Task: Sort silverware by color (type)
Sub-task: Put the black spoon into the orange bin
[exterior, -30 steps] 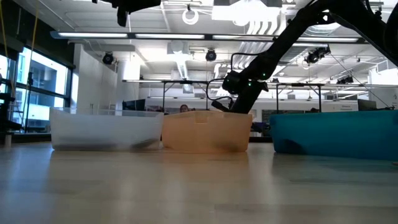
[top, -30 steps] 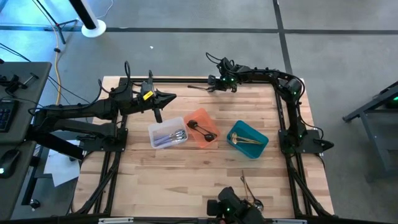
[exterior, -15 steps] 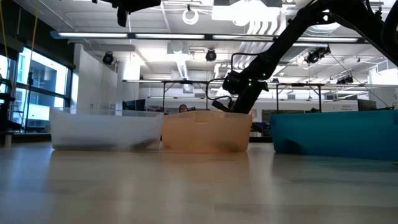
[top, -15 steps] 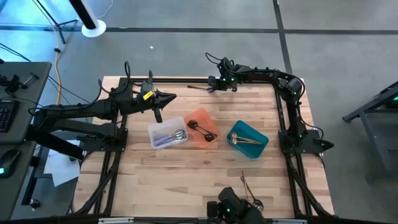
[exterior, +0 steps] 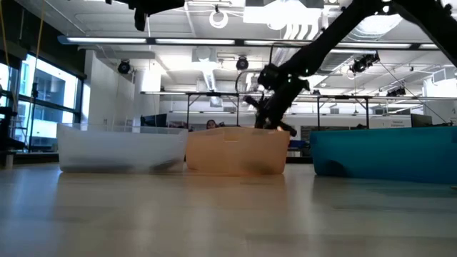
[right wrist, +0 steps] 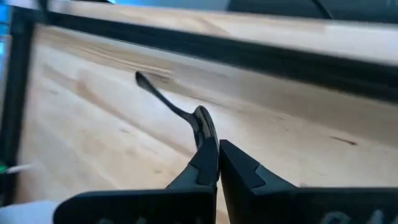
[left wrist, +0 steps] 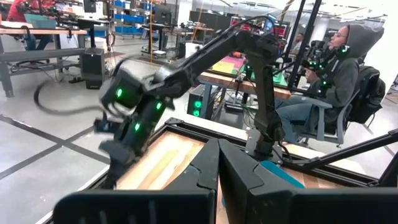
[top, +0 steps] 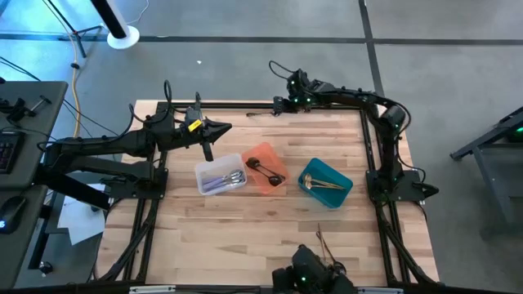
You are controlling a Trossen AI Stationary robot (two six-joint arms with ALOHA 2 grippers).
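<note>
Over table's far edge, right gripper [right wrist: 214, 163] pinches black utensil [right wrist: 171, 104]

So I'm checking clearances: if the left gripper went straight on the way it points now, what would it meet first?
Most likely the right arm, which crosses ahead of the left gripper in its wrist view, over the table's far edge. Depth is unclear, so it might pass short of it.

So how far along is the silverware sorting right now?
Done: silver pieces in the clear bin, black ones in the orange bin, gold ones in the teal bin. In hand: the right gripper holds a black utensil at the far edge. Left: pieces at the near edge.
</note>
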